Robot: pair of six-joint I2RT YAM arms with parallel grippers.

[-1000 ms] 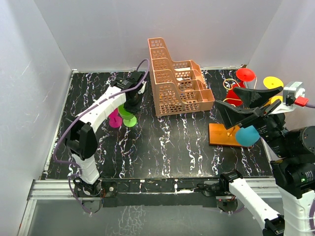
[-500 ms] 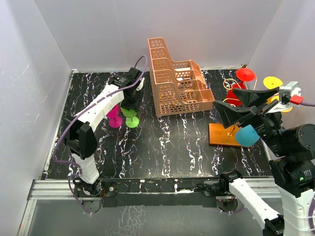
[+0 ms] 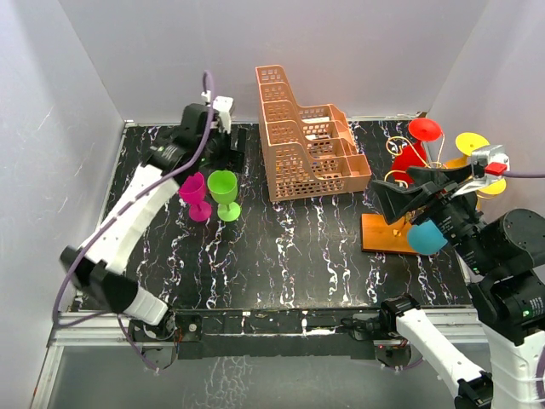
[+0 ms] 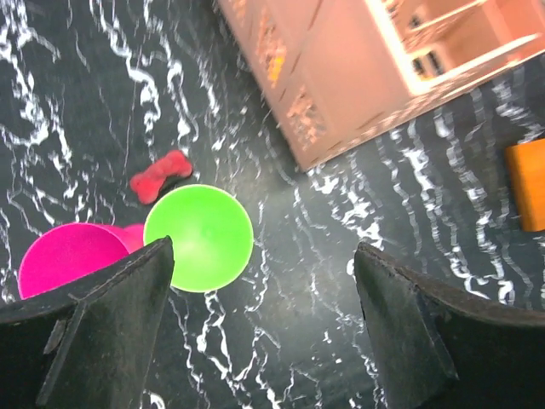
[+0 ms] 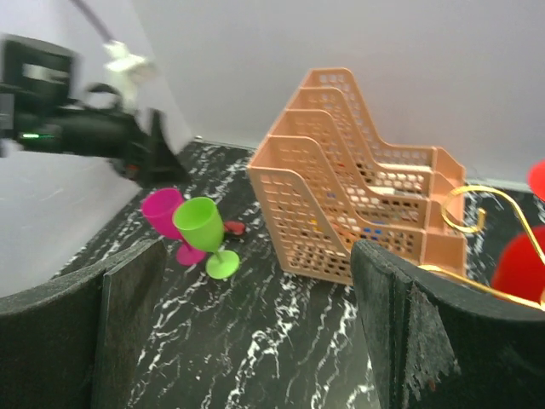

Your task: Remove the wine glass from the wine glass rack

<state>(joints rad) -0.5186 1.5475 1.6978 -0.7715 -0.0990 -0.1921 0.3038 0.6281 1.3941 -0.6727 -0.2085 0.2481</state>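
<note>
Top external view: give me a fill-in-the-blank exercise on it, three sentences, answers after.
The magenta wine glass stands upright on the table beside a ___ one. The left gripper has its fingers open and holds ___. On the wine glass rack, a red wine glass hangs next to a ___ one.
Missing words: green; nothing; yellow.
</note>
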